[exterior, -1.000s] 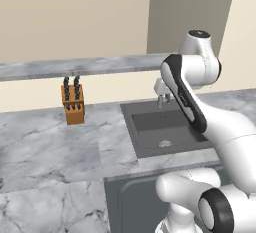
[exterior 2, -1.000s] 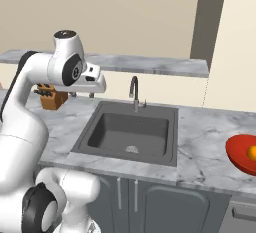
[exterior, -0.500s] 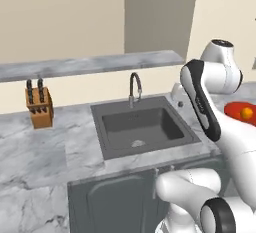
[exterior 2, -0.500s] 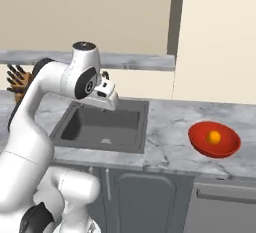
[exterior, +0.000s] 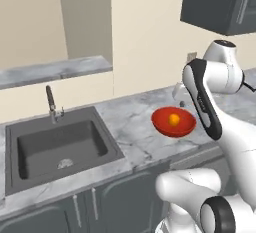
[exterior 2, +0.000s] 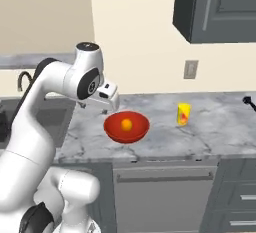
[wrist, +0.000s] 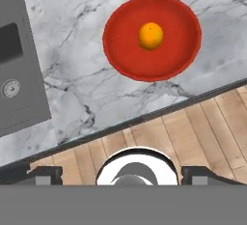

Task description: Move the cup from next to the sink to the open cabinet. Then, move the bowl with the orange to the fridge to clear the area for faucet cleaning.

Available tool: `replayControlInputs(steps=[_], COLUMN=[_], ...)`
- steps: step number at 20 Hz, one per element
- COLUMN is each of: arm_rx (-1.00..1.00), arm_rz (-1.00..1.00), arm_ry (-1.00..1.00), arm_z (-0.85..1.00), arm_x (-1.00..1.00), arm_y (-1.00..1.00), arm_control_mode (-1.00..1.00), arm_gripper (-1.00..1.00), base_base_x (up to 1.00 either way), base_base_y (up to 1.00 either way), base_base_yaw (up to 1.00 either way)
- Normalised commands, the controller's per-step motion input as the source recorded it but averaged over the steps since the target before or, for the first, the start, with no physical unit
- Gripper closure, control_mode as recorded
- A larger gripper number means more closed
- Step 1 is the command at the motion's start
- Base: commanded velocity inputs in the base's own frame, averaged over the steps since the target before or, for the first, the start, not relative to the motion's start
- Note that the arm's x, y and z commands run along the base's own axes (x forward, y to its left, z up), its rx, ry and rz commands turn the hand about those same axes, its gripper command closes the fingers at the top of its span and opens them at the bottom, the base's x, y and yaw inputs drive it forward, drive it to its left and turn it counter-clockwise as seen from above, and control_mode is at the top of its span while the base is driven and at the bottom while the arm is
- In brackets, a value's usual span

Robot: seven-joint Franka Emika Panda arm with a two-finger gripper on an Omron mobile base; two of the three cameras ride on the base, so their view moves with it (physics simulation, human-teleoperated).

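Your gripper point(exterior 2: 111, 101) hangs wide open and empty above the counter edge, just short of the red bowl point(exterior 2: 126, 126) holding the orange point(exterior 2: 126, 124), on the marble counter point(exterior 2: 210, 132). To its right stands the yellow cup point(exterior 2: 183, 114), below the dark upper cabinet point(exterior 2: 220, 8).

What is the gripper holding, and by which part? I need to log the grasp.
Nothing. The gripper is open and empty above the counter edge; the bowl with the orange sits untouched on the counter.
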Motion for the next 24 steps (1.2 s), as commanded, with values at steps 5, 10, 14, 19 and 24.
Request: replayControlInputs(steps=[5, 10, 14, 19, 24], arm_rx=[0.0, 0.0, 0.0, 0.09, 0.16], arm_rz=[0.0, 0.0, 0.0, 0.38, 0.58], arm_ry=[0.0, 0.0, 0.0, -0.14, -0.1], arm_z=[0.0, 0.0, 0.0, -0.33, -0.5], arm_x=[0.0, 0.0, 0.0, 0.42, 0.97], arm_y=[0.0, 0.0, 0.0, -0.28, 0.0], arm_control_mode=[1.0, 1.0, 1.0, -1.0, -1.0], arm_gripper=[-1.0, -1.0, -1.0, -1.0, -1.0], base_base_x=[0.02, 0.29, 0.24, 0.04, 0.0], base_base_y=[-1.0, -1.0, -1.0, -0.16, 0.0], base_base_yaw=[-0.23, 0.03, 0.16, 0.05, 0.0])
